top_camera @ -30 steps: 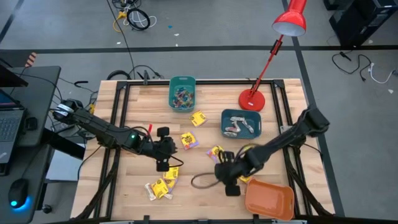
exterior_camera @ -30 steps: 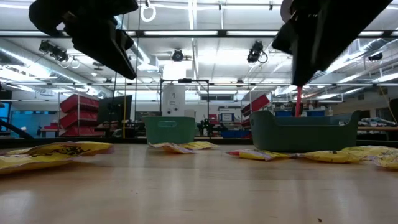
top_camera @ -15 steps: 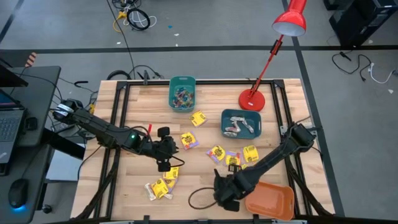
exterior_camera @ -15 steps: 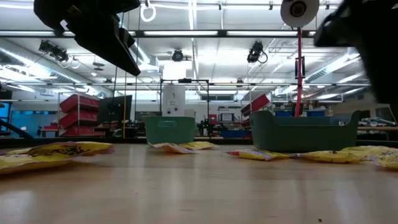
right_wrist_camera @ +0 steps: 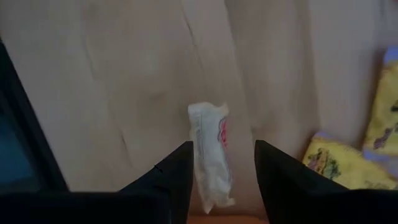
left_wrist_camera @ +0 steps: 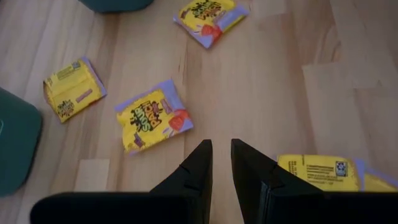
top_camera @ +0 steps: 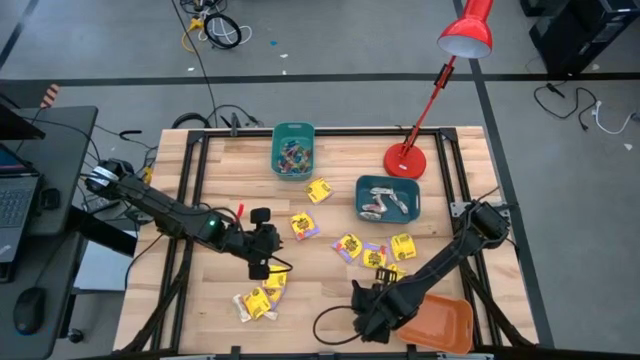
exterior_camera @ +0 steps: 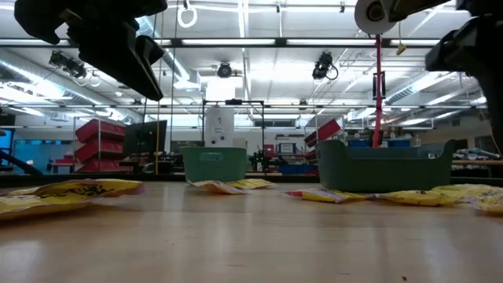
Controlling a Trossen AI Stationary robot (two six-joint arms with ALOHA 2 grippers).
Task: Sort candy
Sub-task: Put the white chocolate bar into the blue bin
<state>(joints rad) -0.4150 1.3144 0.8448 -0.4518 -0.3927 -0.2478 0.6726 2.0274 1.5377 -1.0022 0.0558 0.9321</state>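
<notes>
Yellow candy packets (top_camera: 348,245) lie flat over the middle of the table, and more (top_camera: 255,300) lie near the front left. My right gripper (top_camera: 372,315) points down near the front edge beside the orange bin (top_camera: 440,322). It is open, with a pale whitish stick-shaped candy (right_wrist_camera: 211,155) between its fingers (right_wrist_camera: 222,146). My left gripper (top_camera: 268,245) hangs over the left middle, slanting down. Its fingers (left_wrist_camera: 221,146) stand a narrow gap apart over bare wood, with a yellow packet (left_wrist_camera: 152,121) just ahead. My right gripper has the whitish candy's long side (right_wrist_camera: 194,149) right by one finger (right_wrist_camera: 177,171), with bare wood showing between the candy and the other finger (right_wrist_camera: 273,168). I cannot tell whether the finger touches it, or whether the candy lies on the table.
A teal bin (top_camera: 293,131) with tiny coloured pieces stands at the back. A darker bin (top_camera: 364,196) with whitish pieces stands right of the middle. A red desk lamp's base (top_camera: 404,160) sits at the back right. Yellow packets lie between the two arms.
My right gripper has moved from the packets in the middle toward the table's near edge, down beside the orange bin, rolling its wrist on the way. The left arm has kept still.
</notes>
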